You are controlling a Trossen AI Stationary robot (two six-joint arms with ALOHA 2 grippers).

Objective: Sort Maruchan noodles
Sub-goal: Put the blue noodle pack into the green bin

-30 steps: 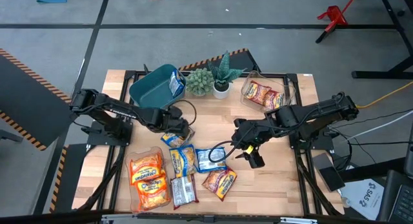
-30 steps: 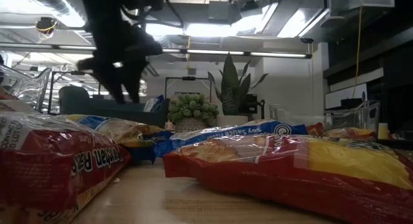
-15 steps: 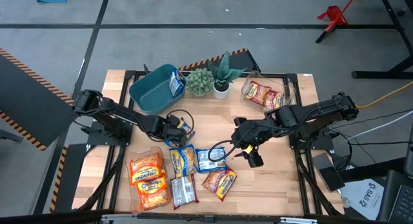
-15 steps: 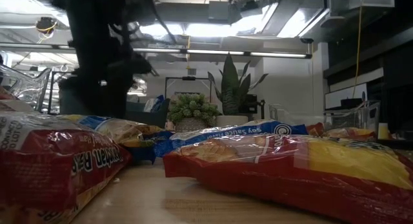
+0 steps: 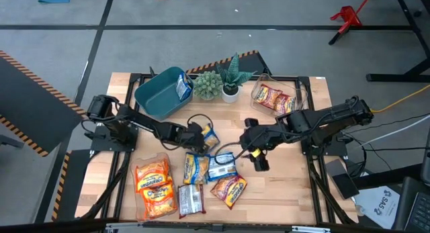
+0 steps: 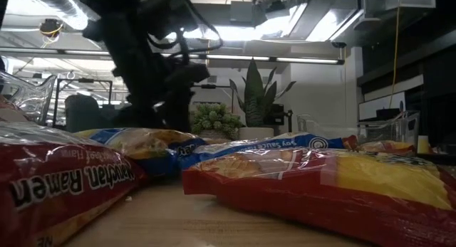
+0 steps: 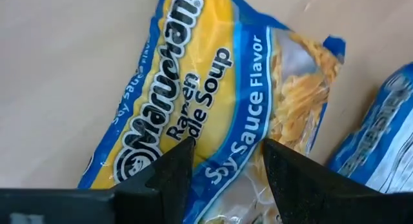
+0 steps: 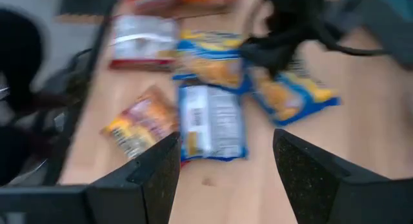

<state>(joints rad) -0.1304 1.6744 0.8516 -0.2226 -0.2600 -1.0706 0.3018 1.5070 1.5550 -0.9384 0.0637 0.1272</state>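
Several Maruchan noodle packets lie flat on the wooden table. My left gripper is open and low, pointing steeply down over a blue-yellow packet; its fingers stand above the packet's near half. My right gripper hangs open above the table right of the loose packets, holding nothing. Before its fingers lie a blue-white packet and an orange-red one. Another blue-yellow packet and a silvery one lie nearer the front. My left gripper stands open over the blue-yellow packet's printed face, coming from above and slanting toward the table's right. I cannot tell whether its fingertips touch the packet, which lies flat on the table.
A teal bin with one packet stands at the far left, two potted plants beside it. One clear tub at the far right holds red-orange packets; another at the near left holds orange ones.
My left gripper has gone toward the table's right edge and down, pointing less steeply downward, and now stands low over the blue-yellow packet; its fingers stay open. My right gripper has stayed in place and turned slightly.
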